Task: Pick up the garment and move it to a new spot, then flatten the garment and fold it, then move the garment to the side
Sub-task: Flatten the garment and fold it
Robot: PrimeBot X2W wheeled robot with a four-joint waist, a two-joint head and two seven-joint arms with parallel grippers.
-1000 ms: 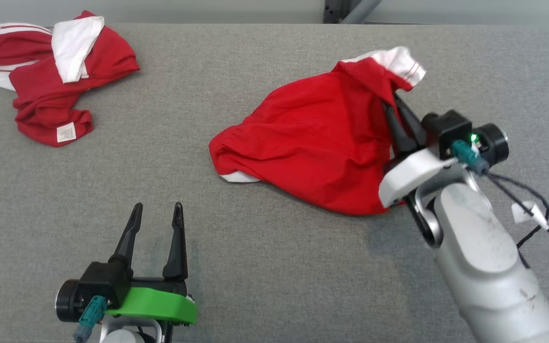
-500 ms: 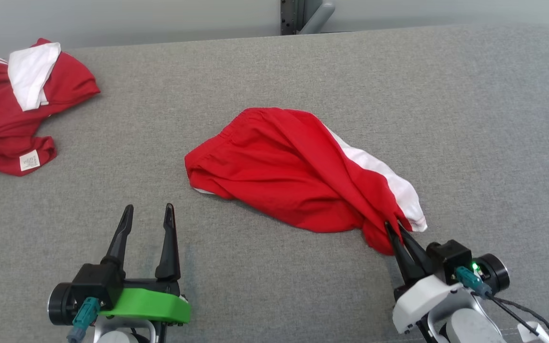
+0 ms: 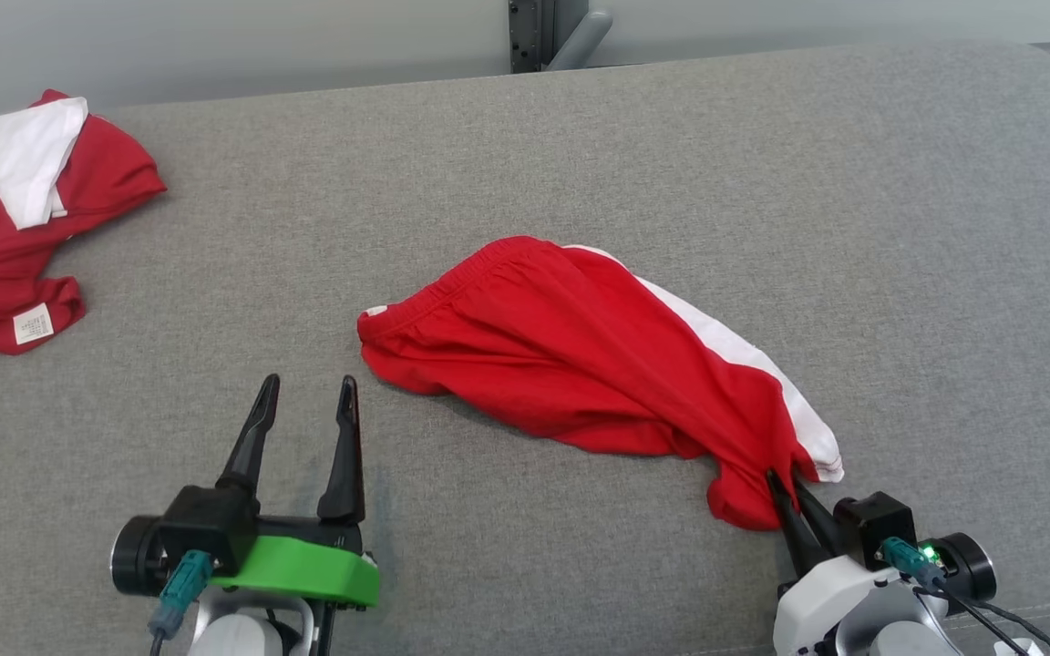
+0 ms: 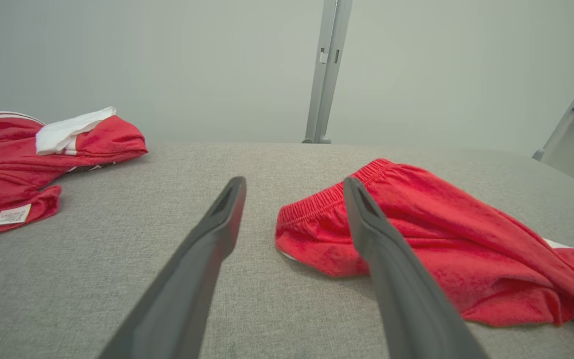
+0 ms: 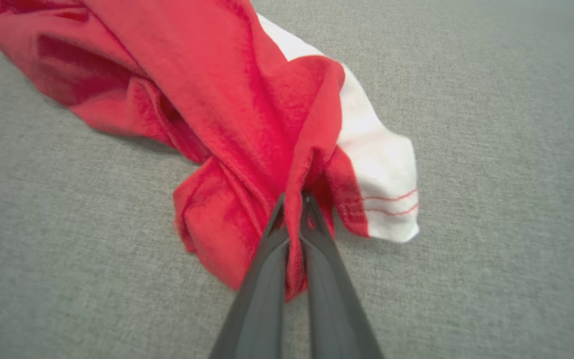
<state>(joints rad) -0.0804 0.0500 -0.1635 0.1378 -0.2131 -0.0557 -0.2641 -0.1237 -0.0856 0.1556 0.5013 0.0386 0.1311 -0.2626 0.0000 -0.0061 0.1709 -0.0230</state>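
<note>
1. The garment (image 3: 580, 364), red shorts with a white side panel (image 3: 744, 355), lies in a loose diagonal heap mid-way across the grey surface (image 3: 580, 164). Its elastic waistband (image 3: 434, 296) is at the robot's left end and its hem at the right end.
2. The right end effector (image 5: 294, 197) has its fingers pinched nearly together on a bunched red fold at the hem, just beside the white panel. The cloth pleats tightly into the tips.
3. The left end effector (image 3: 309, 383) has its fingers spread wide with nothing between them. It is raised well above the surface, near the waistband but apart from it.
4. Handling, as a judgement: the fabric looks thin, light and fully limp, with no stiffness to carry a shape. It should drape and trail from any single pinch. It looks neither fragile nor slippery. The woven surface will likely drag on it, so pulling may stretch it flat but could also roll the edges under.
5. I cannot tell how many layers the present pinch holds. If it holds more than one, the leg may not open out.
6. Best holds for flattening, as a judgement: the two waistband corners, where the gathered elastic is thicker and gives a firmer bite, worked against the hem corners.
7. A second red garment (image 3: 5, 228) lies at the far left, well apart.
</note>
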